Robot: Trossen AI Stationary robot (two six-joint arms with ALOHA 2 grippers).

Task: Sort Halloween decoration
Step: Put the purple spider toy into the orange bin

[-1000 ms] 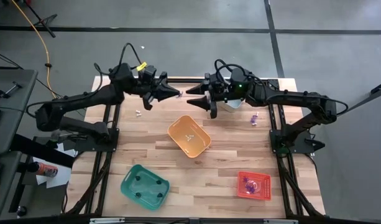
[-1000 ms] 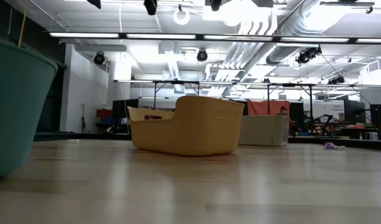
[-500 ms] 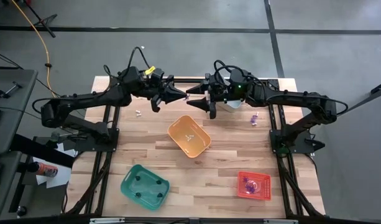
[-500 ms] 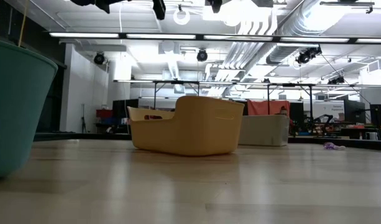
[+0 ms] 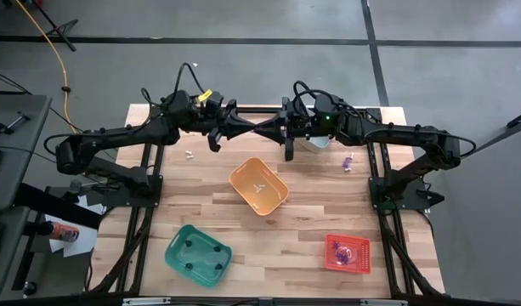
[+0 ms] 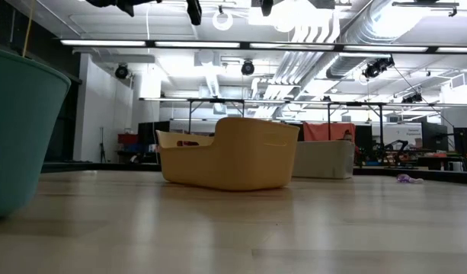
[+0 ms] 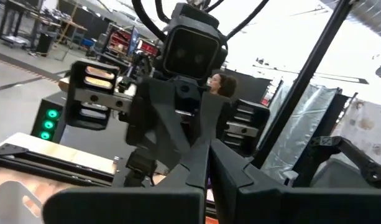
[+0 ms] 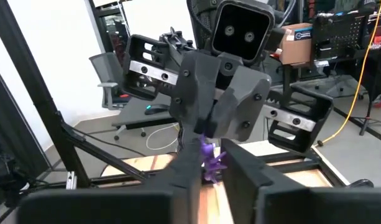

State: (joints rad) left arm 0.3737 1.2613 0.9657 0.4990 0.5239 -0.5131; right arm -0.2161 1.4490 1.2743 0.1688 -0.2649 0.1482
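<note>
Meeting in mid-air above the back of the pale wooden table [image 5: 311,212], the two arms are passing a tiny purple plastic trinket [image 8: 209,163] from one to the other. The left gripper [image 5: 243,129] is pinching that trinket at its very tips, pressed tight together. The right gripper [image 5: 275,130] is sitting nose to nose with it around the same piece, but I cannot tell whether it is gripping yet.

The main risk is timing. If the left gripper is letting go while the right has no firm hold, the trinket is likely falling to the table, or into the shallow orange plastic bin [image 5: 258,186] lying just in front of the handover point. That may be the wrong bin, since purple pieces are showing in the small red plastic bin [image 5: 348,253] at the near right. A hold on only a thin edge could also let the trinket twist loose, and the tips are close enough to knock together.
</note>
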